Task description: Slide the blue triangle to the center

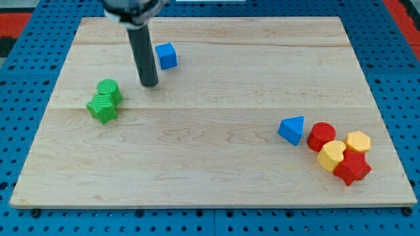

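Note:
The blue triangle [291,129] lies at the view's right, below mid-height, just left of a cluster of red and yellow blocks. My tip [149,84] is far from it, in the view's upper left. It stands just below and left of a blue cube [167,56] and up and right of the green blocks. The tip touches no block.
A green cylinder [108,89] and a green star-like block [102,108] touch at the left. By the triangle sit a red cylinder [321,136], a yellow block [331,155], a yellow hexagon [358,141] and a red star-like block [352,168]. The wooden board [216,183] lies on blue pegboard.

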Available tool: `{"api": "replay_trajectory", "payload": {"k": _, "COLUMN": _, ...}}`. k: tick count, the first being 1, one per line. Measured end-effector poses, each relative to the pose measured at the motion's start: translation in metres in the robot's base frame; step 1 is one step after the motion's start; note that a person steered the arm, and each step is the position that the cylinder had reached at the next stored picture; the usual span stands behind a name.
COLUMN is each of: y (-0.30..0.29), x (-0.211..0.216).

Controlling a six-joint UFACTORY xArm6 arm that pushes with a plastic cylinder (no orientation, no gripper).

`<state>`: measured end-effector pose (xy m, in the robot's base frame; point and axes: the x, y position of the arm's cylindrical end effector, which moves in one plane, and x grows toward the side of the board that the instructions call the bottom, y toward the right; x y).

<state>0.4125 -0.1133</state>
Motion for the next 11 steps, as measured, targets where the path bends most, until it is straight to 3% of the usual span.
{"api": "replay_trajectory", "payload": {"k": 2, "y": 0.129, "x": 0.103}}
{"api": "replay_trajectory", "payload": {"k": 4, "y": 0.139, "x": 0.1}}
{"api": "replay_trajectory", "payload": {"k": 6, "y": 0.187, "x": 0.122}}
{"api": "replay_trajectory", "payload": {"k": 8, "y": 0.26, "x": 0.121}}
{"api": "replay_trajectory", "payload": {"k": 9, "y": 0.26, "x": 0.114}}
{"api": "replay_trajectory", "payload": {"k": 11, "y": 0.271, "x": 0.044}}
